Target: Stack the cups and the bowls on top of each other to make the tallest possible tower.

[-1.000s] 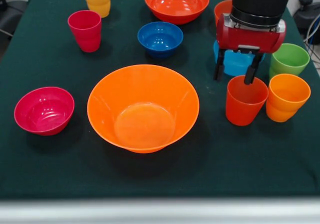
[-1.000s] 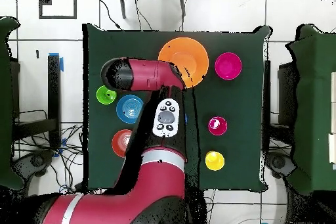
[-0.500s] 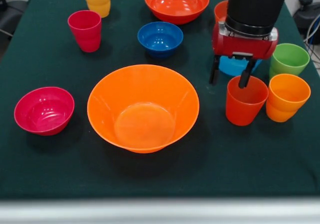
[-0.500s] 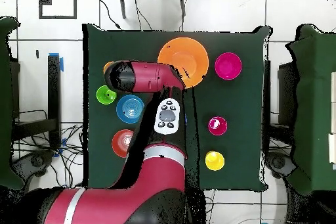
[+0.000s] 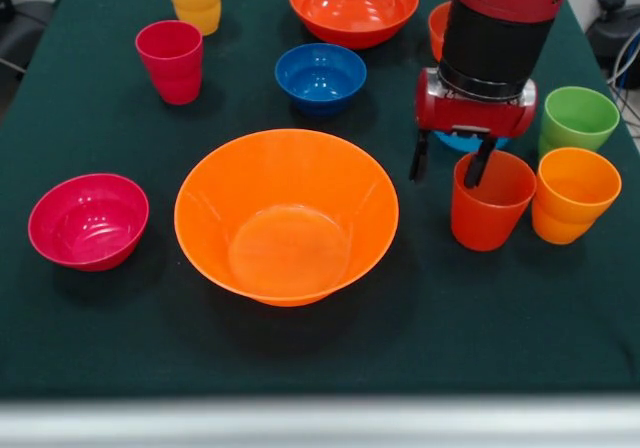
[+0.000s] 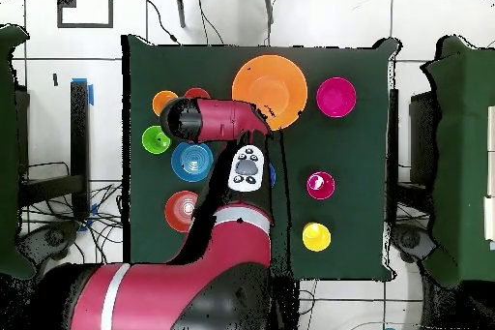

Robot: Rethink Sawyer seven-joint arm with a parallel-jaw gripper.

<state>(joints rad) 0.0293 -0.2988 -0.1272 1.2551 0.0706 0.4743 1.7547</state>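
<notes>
— Gripper status first: where does it stand, and is it holding anything?

— Right of centre in the front view, fingers spread and empty. One finger hangs inside the mouth of the red-orange cup; the other hangs outside the cup's rim, on its left. Whether either one touches the rim I cannot tell.

— So the rim sits between them. And the rest of the pieces?

— No tower yet. The large orange bowl, the likely base, sits open side up in the middle of the frame, near the cup's left. The orange cup stands just beside the red-orange one on its right, the green cup above that. A light blue bowl is mostly hidden behind the gripper.

— How should the grasp go?

— I'd say lower until the wall is well between the fingers, then close gently; glossy plastic may slip or flex. Lift straight up, since the orange neighbour is close enough to be knocked.

— And placement?

— Probably centred in the big bowl, set down level.
</notes>
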